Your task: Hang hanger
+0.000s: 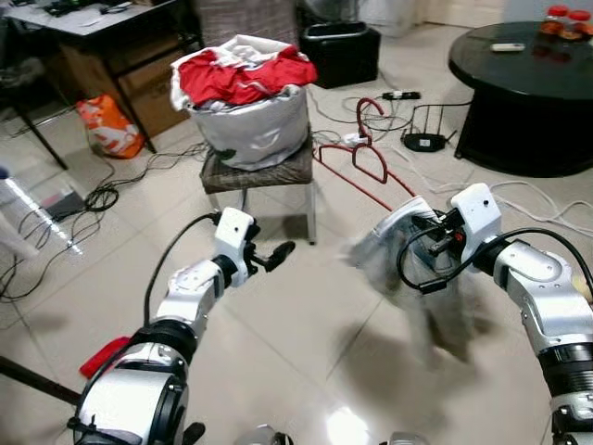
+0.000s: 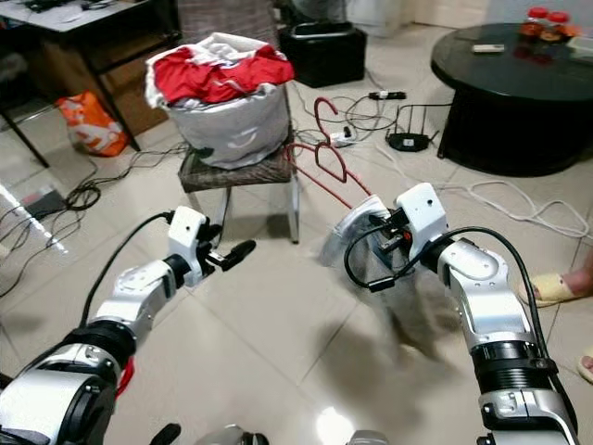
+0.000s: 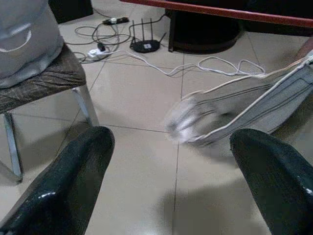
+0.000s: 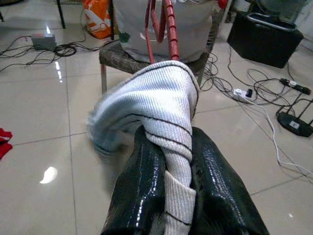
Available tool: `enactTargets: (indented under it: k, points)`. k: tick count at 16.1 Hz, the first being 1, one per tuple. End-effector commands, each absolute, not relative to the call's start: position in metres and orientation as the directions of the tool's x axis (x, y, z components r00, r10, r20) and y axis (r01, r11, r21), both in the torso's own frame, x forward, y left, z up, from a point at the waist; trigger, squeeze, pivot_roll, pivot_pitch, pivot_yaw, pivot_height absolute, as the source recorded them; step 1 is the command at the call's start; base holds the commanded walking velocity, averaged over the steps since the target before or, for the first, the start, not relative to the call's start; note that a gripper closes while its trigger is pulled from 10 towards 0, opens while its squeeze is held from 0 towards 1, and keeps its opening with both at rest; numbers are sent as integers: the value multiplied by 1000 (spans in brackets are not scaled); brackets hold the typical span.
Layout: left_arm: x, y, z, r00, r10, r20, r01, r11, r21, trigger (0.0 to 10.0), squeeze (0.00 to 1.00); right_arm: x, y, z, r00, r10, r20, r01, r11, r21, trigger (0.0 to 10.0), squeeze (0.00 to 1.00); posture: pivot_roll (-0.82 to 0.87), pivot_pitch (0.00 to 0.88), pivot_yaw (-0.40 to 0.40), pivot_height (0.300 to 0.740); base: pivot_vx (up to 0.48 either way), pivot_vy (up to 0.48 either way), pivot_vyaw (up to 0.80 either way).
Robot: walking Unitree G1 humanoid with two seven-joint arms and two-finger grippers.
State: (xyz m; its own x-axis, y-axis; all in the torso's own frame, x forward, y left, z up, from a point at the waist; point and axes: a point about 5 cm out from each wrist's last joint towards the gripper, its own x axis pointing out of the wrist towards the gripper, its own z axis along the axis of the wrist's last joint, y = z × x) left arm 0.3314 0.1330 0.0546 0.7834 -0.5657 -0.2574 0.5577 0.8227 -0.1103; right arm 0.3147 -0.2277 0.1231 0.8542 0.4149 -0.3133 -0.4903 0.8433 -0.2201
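Right gripper: both black fingers clamped on a bunched fold of the grey striped garment. The cloth is draped over one end of the red hanger, so I am carrying hanger and garment together, off the floor, in front of me on my right. The hanger's hook end points away from me, toward the stool with the laundry basket on it. The hanging part of the cloth is blurred, so I judge it to be swinging.

Left gripper: fingers spread wide apart, nothing between them, held out over bare floor tiles just short of the stool.

Step in hand, as I read it: transport of the dressed hanger. I cannot make out a rail or rod to hang on in any view.

Next move calls for:
- finding the hanging point first, probably by turning the body;
- keeping the hook free and pointing outward;
- watching the cables on the floor ahead when stepping.

Risk: my grip is on cloth, not on the hanger itself, so the hanger could slide out.
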Motion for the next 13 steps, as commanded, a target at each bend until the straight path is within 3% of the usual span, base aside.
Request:
enactTargets:
  k: [1, 2, 7, 10, 13]
  points:
    - [331, 134, 55, 778, -572, -259, 569, 817, -97, 10000, 0, 320, -222, 135, 862, 432, -265, -495, 832, -251, 10000, 0, -238, 0, 160, 740, 0, 0, 0]
    - [330, 133, 55, 773, -580, -257, 576, 812, -100, 10000, 0, 319, -222, 134, 862, 430, -269, -494, 832, -252, 10000, 0, -238, 0, 160, 740, 0, 0, 0]
    - [327, 128, 52, 763, -595, -252, 590, 801, -106, 10000, 0, 319, -221, 135, 865, 432, -256, -490, 838, -240, 10000, 0, -236, 0, 162, 740, 0, -480, 0]
    - [329, 130, 49, 804, -532, -267, 505, 847, -166, 10000, 0, 321, -221, 136, 877, 422, -230, -472, 846, -247, 10000, 0, -236, 0, 162, 740, 0, -465, 0]
    - [329, 126, 49, 837, -484, -255, 457, 875, -162, 10000, 0, 320, -218, 130, 879, 412, -239, -465, 852, -241, 10000, 0, -233, 0, 161, 740, 91, -424, 565]
